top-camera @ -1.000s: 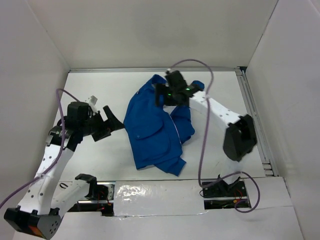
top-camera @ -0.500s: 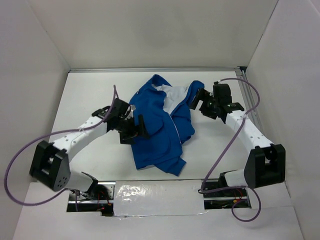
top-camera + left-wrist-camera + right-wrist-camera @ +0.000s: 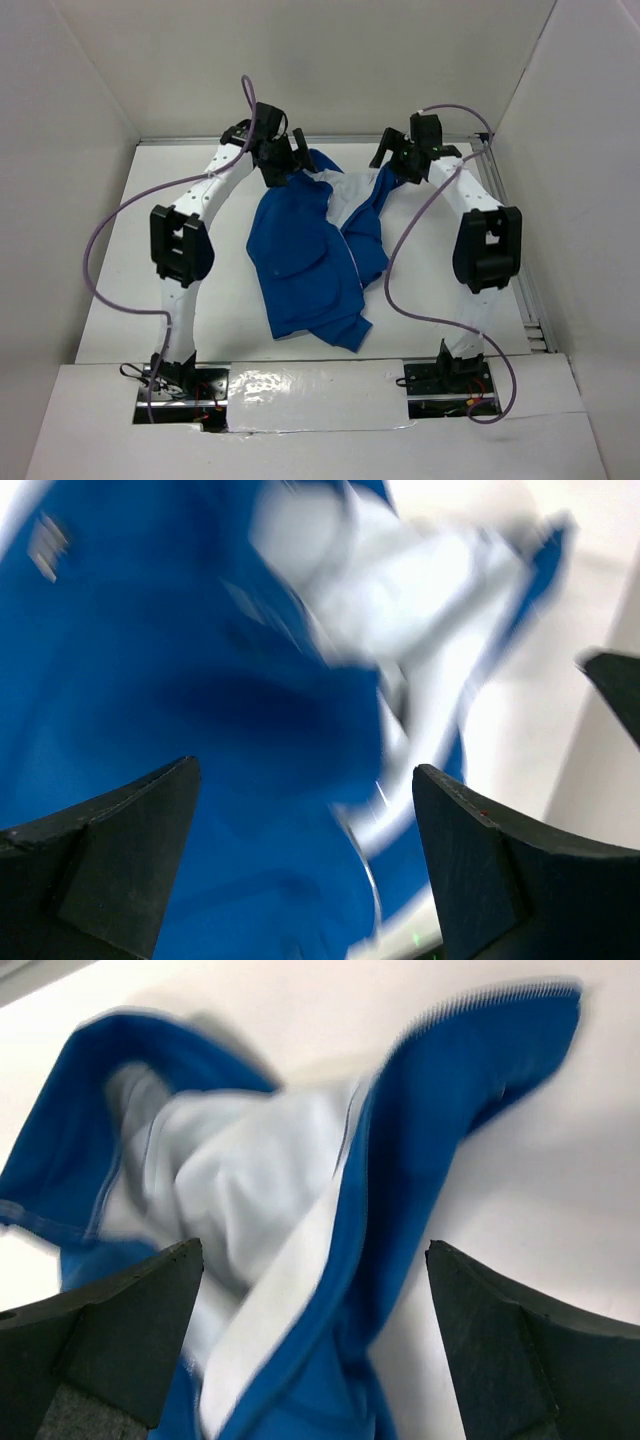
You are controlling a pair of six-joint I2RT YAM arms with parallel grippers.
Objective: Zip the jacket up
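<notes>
- A royal-blue jacket (image 3: 305, 260) lies crumpled on the white tabletop (image 3: 230, 320). Its collar end sits between the two grippers and the rest of it trails away from them toward the arm bases.
- The front is unzipped. Near the collar a flap is folded back, baring a patch of pale grey-white lining (image 3: 345, 190) just beside the right gripper (image 3: 392, 158).
- A thin, light strip runs along one front edge (image 3: 353, 262), and a pocket shape shows on the blue panel (image 3: 300, 262).
- The left gripper (image 3: 283, 165) hovers over the collar's left side with its fingers spread wide and nothing between them. Its wrist view, blurred, shows blue cloth and lining below.
- The right gripper, also spread wide and holding nothing, hangs over the folded-back flap and lining.
- Half a second ago the left gripper was at the jacket's left edge beside the pocket. It now stands at the collar, farther from the bases.
- The right gripper has also moved farther from the bases, closing in on the flap.
- The jacket itself has not shifted in that half-second.
</notes>
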